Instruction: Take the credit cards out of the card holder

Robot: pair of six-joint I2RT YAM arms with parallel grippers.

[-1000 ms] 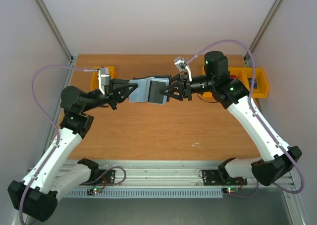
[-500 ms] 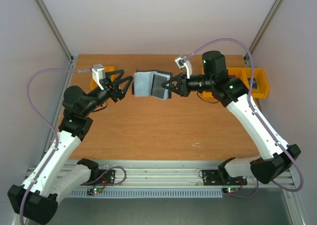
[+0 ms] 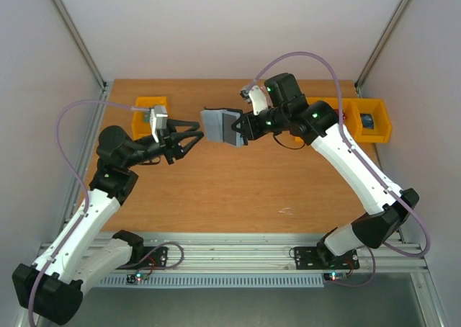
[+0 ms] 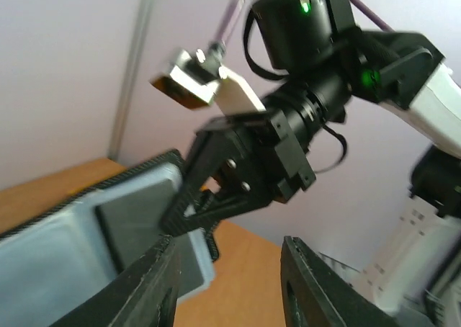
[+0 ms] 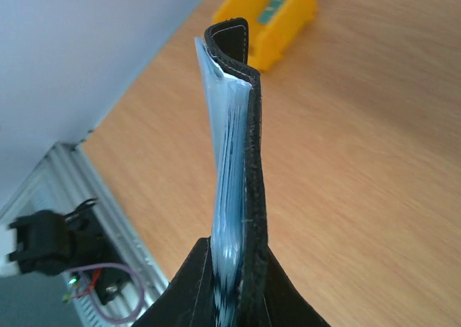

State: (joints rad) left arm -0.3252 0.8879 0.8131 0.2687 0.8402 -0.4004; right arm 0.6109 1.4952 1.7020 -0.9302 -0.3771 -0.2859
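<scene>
The card holder (image 3: 218, 125) hangs above the table near its far middle, black outside and blue-grey inside. My right gripper (image 3: 240, 129) is shut on its right end. In the right wrist view the card holder (image 5: 238, 147) stands edge-on, rising from my right gripper (image 5: 238, 298). My left gripper (image 3: 199, 131) is open just left of the holder, with nothing between its fingers. From the left wrist, the card holder (image 4: 79, 233) fills the lower left, beyond my left gripper (image 4: 230, 287). A darker rectangle (image 4: 133, 215) lies on its inner face; I cannot tell if it is one of the credit cards.
One yellow bin (image 3: 150, 104) sits at the far left of the wooden table (image 3: 238, 190). More yellow bins (image 3: 374, 123) stand at the far right, one holding something blue. The yellow bin (image 5: 279, 19) also shows beyond the holder in the right wrist view.
My left gripper let go of the holder's left end, opened and sank a little. My right gripper shut on the right end and carried the holder lower.
</scene>
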